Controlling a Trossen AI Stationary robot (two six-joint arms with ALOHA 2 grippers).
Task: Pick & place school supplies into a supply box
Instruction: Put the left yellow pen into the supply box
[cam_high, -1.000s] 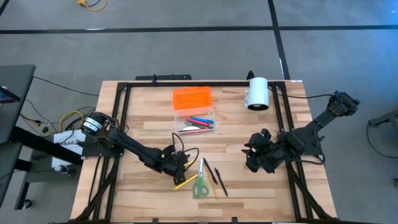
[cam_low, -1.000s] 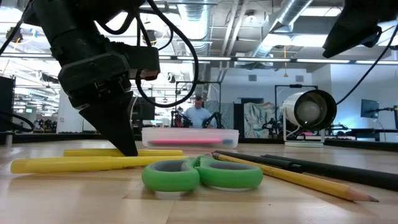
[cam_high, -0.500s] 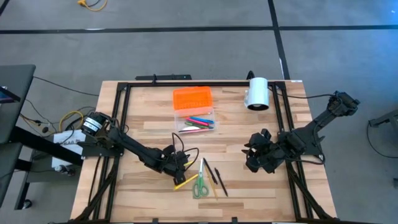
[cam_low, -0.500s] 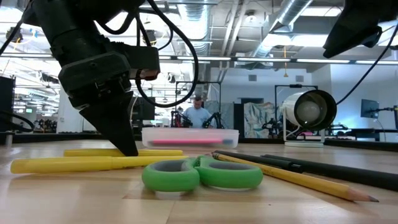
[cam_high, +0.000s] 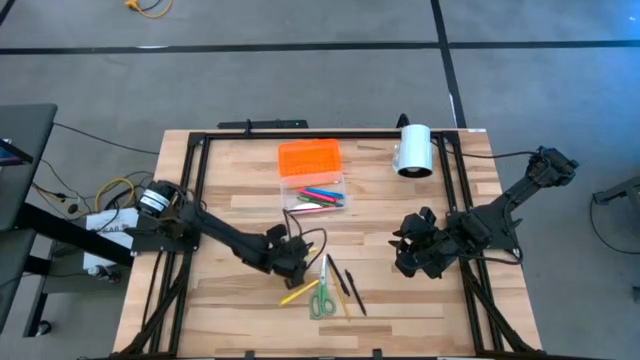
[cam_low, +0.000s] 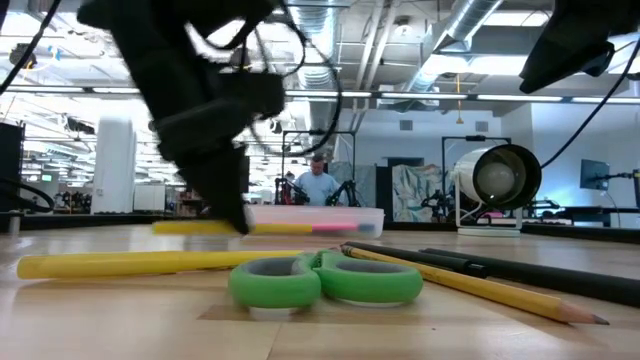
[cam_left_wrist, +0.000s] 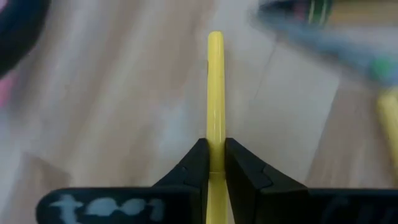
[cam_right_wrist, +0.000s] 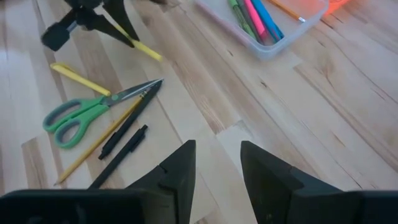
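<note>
one yellow pen (cam_high: 283, 247) is the item in hand. in the high view the left gripper (cam_high: 288, 252) sits just left of frame centre, above the green scissors (cam_high: 321, 297), a second yellow pen (cam_high: 298, 293) and the dark pens (cam_high: 350, 288) lying on the tabletop (cam_high: 230, 190). the supply box (cam_high: 314, 196) lies in the upper middle, clear tray with coloured pens inside, its orange lid (cam_high: 309, 159) beside it toward the top. the right gripper (cam_high: 408, 252) waits at centre right, holding nothing.

in the low view, left of centre, the left arm's fingers (cam_low: 228, 195) carry the yellow pen roughly level and clear of the tabletop, with the supply box behind it at mid frame and the scissors in the foreground.

in the left wrist view the fingers (cam_left_wrist: 196, 168) are nearly closed, pinching the yellow pen, which runs straight up the middle of the frame.

in the right wrist view that arm's fingers (cam_right_wrist: 180, 171) stand partly open and empty at the bottom of the frame; the supply box is at upper right.

the step looks like carrying after a lift. next, the pen needs lining up along the tray's length, then a low release.
</note>
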